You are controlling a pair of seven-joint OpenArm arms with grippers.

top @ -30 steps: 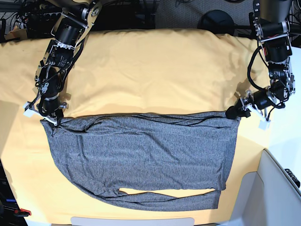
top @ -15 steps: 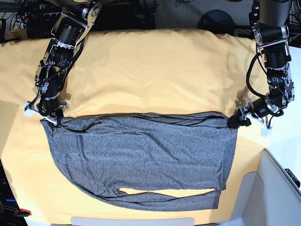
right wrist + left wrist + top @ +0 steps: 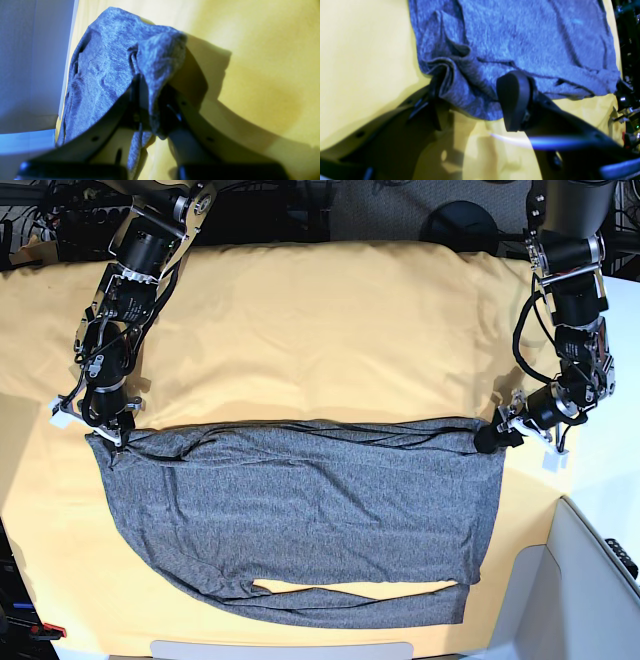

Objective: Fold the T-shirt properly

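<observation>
While right end effector [image 3: 108,430] pinches T-shirt [image 3: 300,515], left [image 3: 492,440] gapes.

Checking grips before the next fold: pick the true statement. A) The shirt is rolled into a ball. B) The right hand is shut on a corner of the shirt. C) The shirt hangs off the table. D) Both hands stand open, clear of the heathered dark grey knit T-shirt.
B: the right hand pinches a bunched corner of the heathered dark grey knit T-shirt, fabric squeezed between its fingers.

R gripper [image 3: 147,105] pinching T-shirt [image 3: 105,75] corner over yellow cloth [image 3: 255,75]
</observation>
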